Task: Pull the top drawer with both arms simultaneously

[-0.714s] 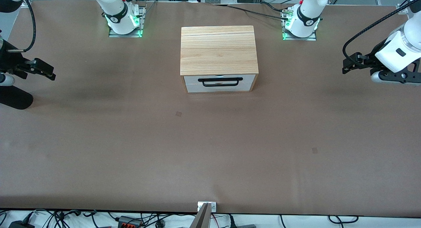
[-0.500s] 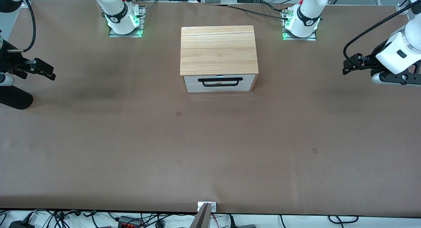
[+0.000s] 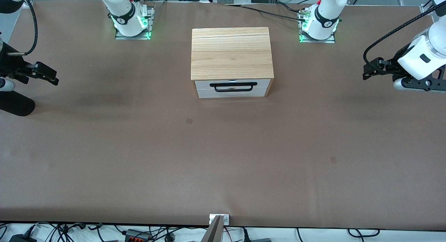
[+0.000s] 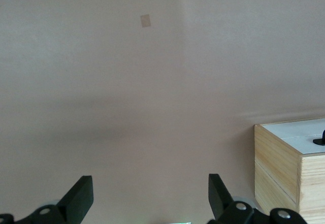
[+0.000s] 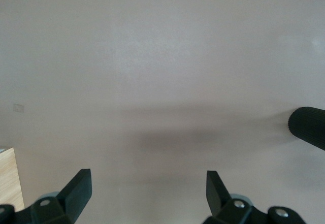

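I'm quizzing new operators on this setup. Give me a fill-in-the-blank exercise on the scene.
1. The top drawer is ____.
2. Its wide bar handle is coloured ____.
3. The left hand and right hand both have fingers that are ____.
4. The cabinet has a top made of light ____.

Missing words: closed; black; open; wood

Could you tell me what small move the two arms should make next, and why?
Probably bring both grippers in toward the handle of the top drawer. The drawer looks shut, flush in the cabinet. The left gripper hangs over the table at the left arm's end and the right gripper at the right arm's end, both open, empty and well clear of the handle.
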Available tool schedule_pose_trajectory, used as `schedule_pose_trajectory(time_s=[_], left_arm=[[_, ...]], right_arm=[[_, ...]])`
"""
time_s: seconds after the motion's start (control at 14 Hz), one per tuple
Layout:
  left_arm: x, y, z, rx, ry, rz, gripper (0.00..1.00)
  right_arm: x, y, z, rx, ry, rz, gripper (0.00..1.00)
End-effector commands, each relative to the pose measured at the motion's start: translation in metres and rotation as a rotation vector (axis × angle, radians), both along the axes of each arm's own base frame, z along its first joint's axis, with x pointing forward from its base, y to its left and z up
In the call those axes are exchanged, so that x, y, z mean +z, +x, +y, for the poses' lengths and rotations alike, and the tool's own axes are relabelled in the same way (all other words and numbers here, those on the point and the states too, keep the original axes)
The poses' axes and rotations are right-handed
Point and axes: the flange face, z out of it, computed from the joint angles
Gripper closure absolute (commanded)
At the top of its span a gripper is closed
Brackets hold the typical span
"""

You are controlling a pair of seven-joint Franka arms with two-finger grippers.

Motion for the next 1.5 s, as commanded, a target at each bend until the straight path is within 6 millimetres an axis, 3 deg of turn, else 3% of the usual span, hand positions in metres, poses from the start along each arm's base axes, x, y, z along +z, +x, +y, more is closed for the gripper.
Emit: schedule_pose_trajectory(time_s=[0.0,0.14,0.29,0.43,0.79,1.0,1.29,1.36,1.43], left_arm=[[0.006,0.004,-0.002,0.01,-0.013,0.007,0.0],[0.006,0.004,-0.002,0.01,-0.013,0.007,0.0],[0.006,0.004,-0.003,0.008,-0.013,0.009,0.0],[0.005,0.003,-0.003,0.008,-0.015,0.013,0.0],[0.002,-0.001,-0.008,-0.006,-0.032,0.052,0.0],[-0.003,-0.015,-0.017,0.009,-0.202,0.175,0.0],[-0.031,-0.022,-0.041,-0.027,-0.305,0.329,0.0],[-0.043,-0.02,-0.048,-0.029,-0.351,0.363,0.0],[-0.053,-0.02,-0.054,-0.032,-0.416,0.387,0.0]], right_arm=[[-0.006,0.007,-0.007,-0.031,0.013,0.003,0.0],[-0.024,0.019,-0.012,-0.042,0.025,0.009,0.0],[-0.055,0.035,-0.011,-0.046,0.051,0.032,0.0],[-0.068,0.039,-0.011,-0.048,0.058,0.053,0.0],[-0.079,0.042,0.017,0.006,0.059,0.079,0.0],[-0.091,0.044,0.034,0.041,0.057,0.106,0.0],[-0.091,0.045,0.041,0.05,0.056,0.098,0.0],[-0.1,0.047,0.048,0.061,0.056,0.117,0.0],[-0.108,0.048,0.07,0.091,0.074,0.127,0.0]])
